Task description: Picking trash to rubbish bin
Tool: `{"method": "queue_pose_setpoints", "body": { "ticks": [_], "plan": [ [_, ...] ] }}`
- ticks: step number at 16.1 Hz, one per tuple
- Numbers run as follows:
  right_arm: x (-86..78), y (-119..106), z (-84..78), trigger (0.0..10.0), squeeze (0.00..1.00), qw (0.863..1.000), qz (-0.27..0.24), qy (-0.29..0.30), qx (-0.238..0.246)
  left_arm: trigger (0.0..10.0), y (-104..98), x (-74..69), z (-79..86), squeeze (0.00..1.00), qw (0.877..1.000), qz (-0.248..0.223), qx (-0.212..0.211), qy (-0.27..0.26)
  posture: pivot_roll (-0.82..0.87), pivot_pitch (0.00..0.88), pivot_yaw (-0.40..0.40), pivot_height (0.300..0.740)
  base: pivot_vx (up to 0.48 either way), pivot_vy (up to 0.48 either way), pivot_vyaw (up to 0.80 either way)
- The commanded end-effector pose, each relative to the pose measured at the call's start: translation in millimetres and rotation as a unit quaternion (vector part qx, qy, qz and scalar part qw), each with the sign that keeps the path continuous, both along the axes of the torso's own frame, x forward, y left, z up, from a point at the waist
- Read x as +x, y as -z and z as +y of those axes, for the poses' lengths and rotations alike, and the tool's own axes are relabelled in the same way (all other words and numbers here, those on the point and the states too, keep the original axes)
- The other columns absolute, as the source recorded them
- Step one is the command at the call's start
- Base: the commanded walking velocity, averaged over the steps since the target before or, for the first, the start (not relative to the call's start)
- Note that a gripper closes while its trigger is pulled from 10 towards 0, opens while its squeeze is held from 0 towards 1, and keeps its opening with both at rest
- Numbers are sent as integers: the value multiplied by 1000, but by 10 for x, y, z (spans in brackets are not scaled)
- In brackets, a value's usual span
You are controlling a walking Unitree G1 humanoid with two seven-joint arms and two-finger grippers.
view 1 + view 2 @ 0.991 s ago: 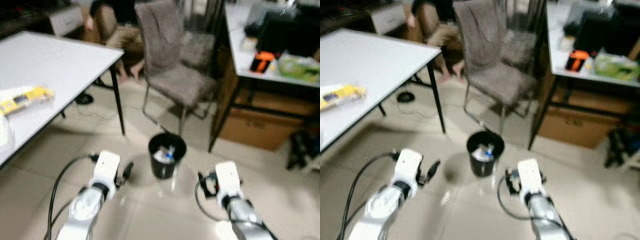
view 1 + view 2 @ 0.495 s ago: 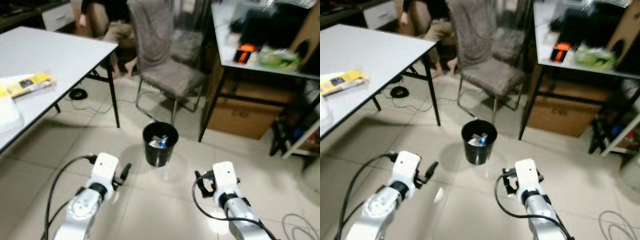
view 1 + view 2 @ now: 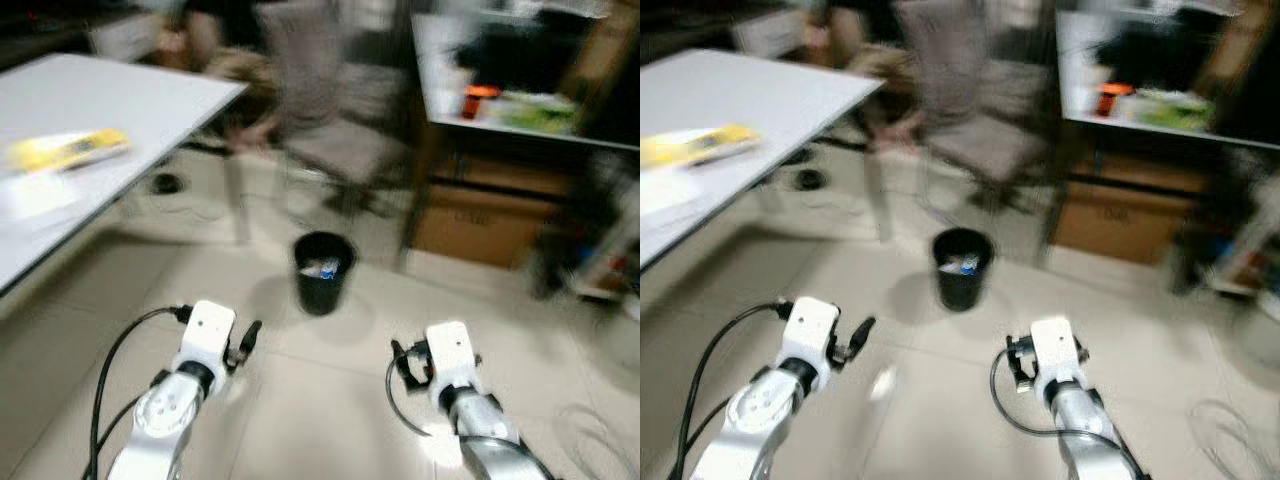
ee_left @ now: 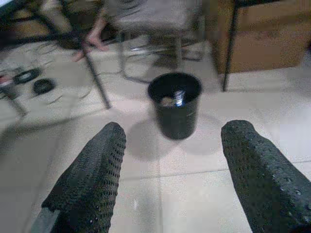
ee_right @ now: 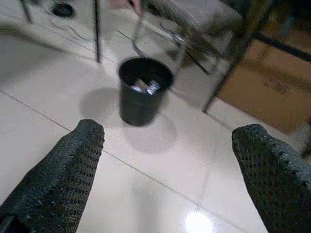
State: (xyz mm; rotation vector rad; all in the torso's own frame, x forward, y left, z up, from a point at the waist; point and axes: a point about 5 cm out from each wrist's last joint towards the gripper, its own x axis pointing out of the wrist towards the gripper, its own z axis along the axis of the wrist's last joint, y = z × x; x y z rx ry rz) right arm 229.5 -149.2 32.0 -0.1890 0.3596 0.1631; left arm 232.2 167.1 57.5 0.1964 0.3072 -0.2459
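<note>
A small black rubbish bin (image 3: 322, 272) stands on the tiled floor ahead of me, between my two arms. Pieces of trash (image 4: 175, 98) lie inside it, among them something with a blue and white label. My left gripper (image 4: 176, 128) hovers at about table-top height, short of the bin, open with nothing between its fingers. My right gripper (image 5: 171, 128) is held level with it on the other side, also open and empty. Both point toward the bin (image 5: 145, 92). The head views are blurred.
A white table (image 3: 90, 110) with a yellow packet (image 3: 70, 148) stands at the left. Behind the bin are a grey chair (image 3: 340, 110) and a seated person's legs. At the right, a desk stands over a cardboard box (image 3: 480, 215), and cables (image 3: 590, 430) lie on the floor.
The whole picture has shifted and blurred, so the camera is moving. The bin looks a little smaller and farther off. Both grippers stay open and empty in the same pose.
</note>
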Motion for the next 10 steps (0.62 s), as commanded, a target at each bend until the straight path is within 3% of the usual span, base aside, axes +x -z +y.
{"method": "queue_pose_setpoints", "body": {
  "ticks": [1,7,10],
  "plan": [
    [24,-65,5,10000,0,1000,-27,-2,-11,10000,-59,32,15,0,1000,-19,7,-8,-20,0,-29,740,0,0,0],
    [86,-186,60,10000,0,997,-65,-31,-21,10000,-202,90,37,0,996,-74,0,-40,-18,0,-32,740,0,0,0],
    [135,-325,151,10000,0,993,-94,-63,-13,10000,-368,133,64,0,992,-117,-12,-49,-16,0,-37,740,0,0,800]
  ]
}}
